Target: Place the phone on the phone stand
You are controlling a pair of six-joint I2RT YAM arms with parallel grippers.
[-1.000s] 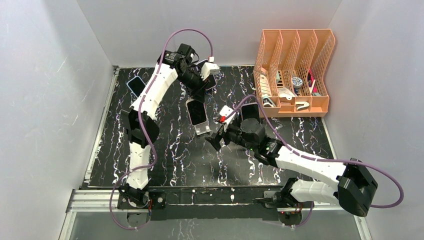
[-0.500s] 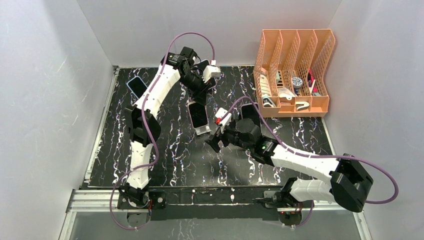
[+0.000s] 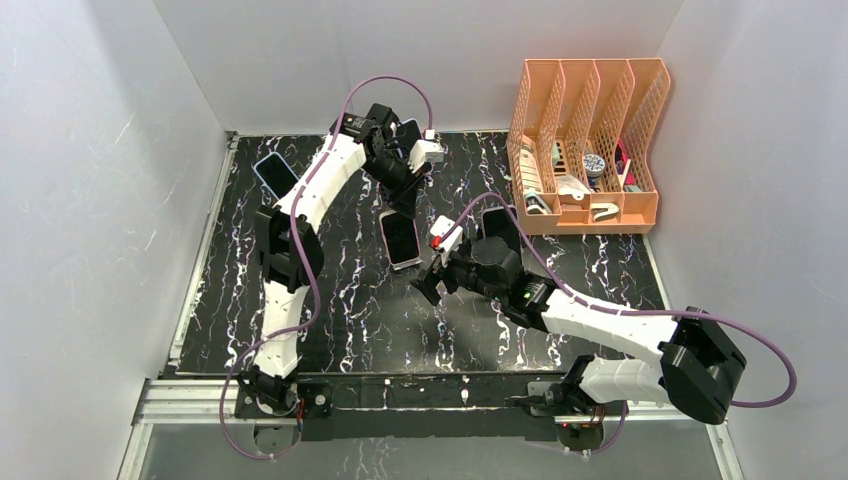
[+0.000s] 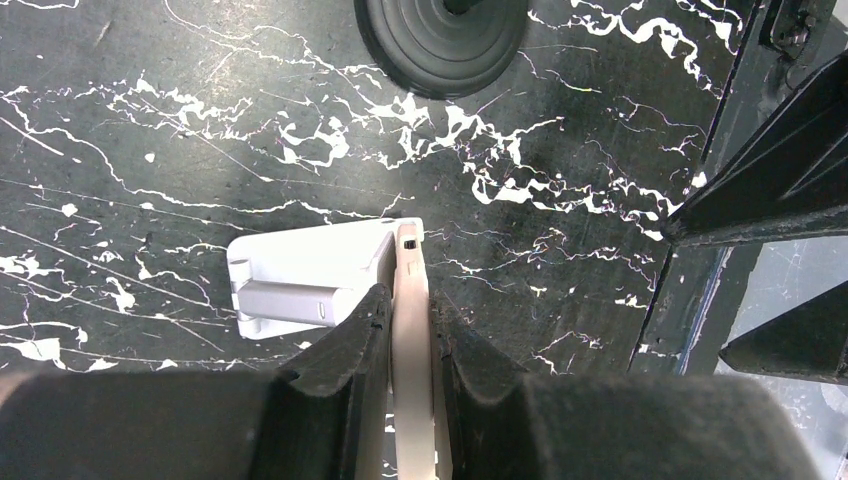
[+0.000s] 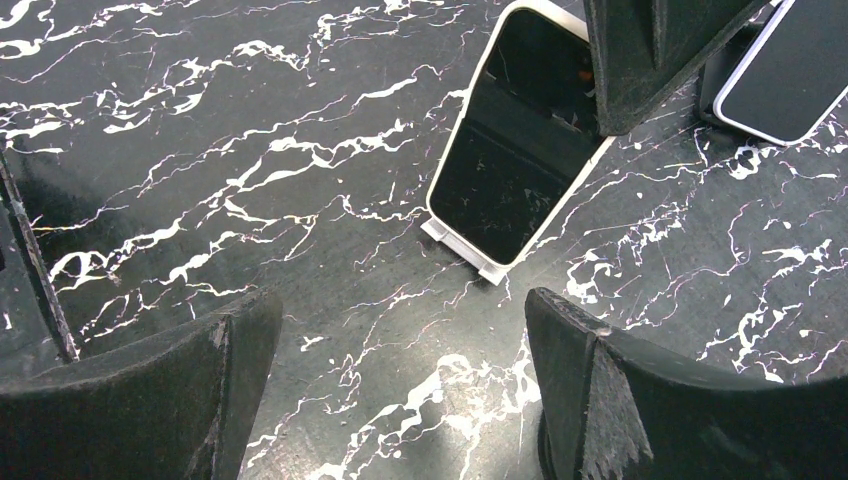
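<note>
Marbled tabletop [image 4: 150, 110], phone [image 4: 410, 330] between left fingers [image 4: 345, 365]

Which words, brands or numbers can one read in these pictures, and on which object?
None can be read.
The phone screen is dark and blank.
Any labels on the small items in the orange organizer are too small to read.

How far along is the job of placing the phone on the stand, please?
Mostly done: the phone leans on the white stand, its lower edge at the lip. In hand: the left tool is shut on the phone's upper edge. Remaining: release and withdraw. The right tool is open, empty.
</note>
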